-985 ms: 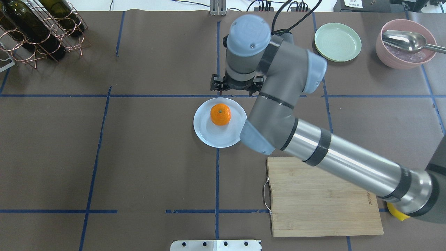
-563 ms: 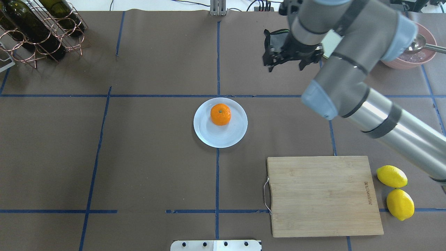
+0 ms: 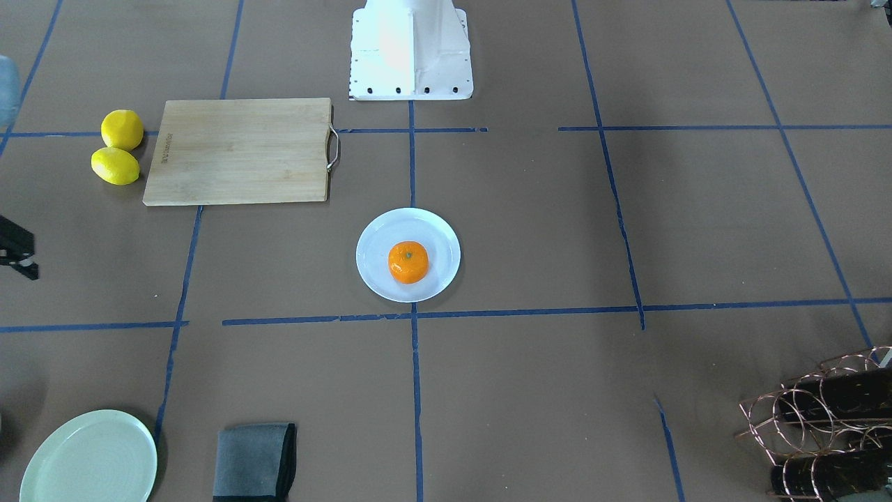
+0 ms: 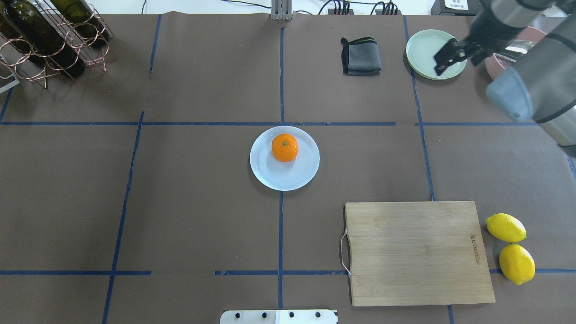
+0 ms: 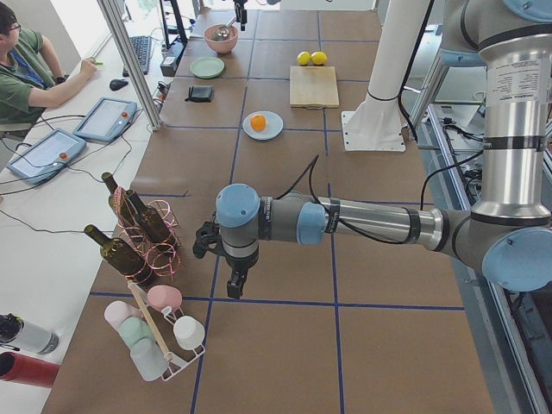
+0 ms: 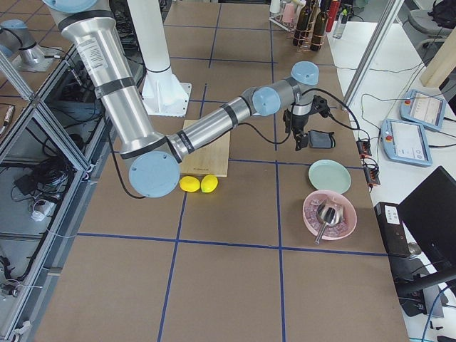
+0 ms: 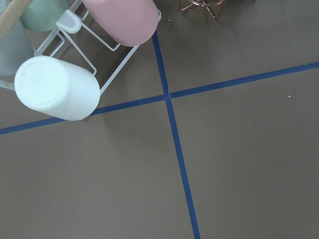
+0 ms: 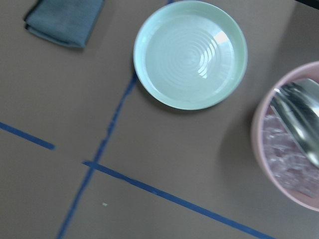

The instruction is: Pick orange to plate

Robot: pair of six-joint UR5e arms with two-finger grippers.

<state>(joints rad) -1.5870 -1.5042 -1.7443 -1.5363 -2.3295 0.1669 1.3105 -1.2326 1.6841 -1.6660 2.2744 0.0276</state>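
Observation:
The orange [image 4: 284, 147] rests on the white plate [image 4: 270, 173] at the middle of the table, stem dimple up; the front-facing view shows the same orange [image 3: 408, 262] on the plate [image 3: 369, 254]. My right gripper [image 4: 459, 65] hangs far off to the right, above the pale green plate [image 4: 427, 51], open and empty, with one dark finger [image 4: 443, 58] showing. My left gripper [image 5: 233, 278] appears only in the exterior left view, low over the table near the bottle rack; it is open.
A grey folded cloth [image 4: 361, 56] and a pink bowl with a metal spoon [image 8: 294, 149] lie at the back right. A wooden cutting board [image 4: 418, 252] and two lemons [image 4: 506, 227] sit front right. A wine rack [image 4: 45, 36] stands back left, cups on a rack [image 7: 55, 89] beyond it.
My right arm has swung from just behind the white plate to the far right, over the green plate. The orange stayed on the white plate.

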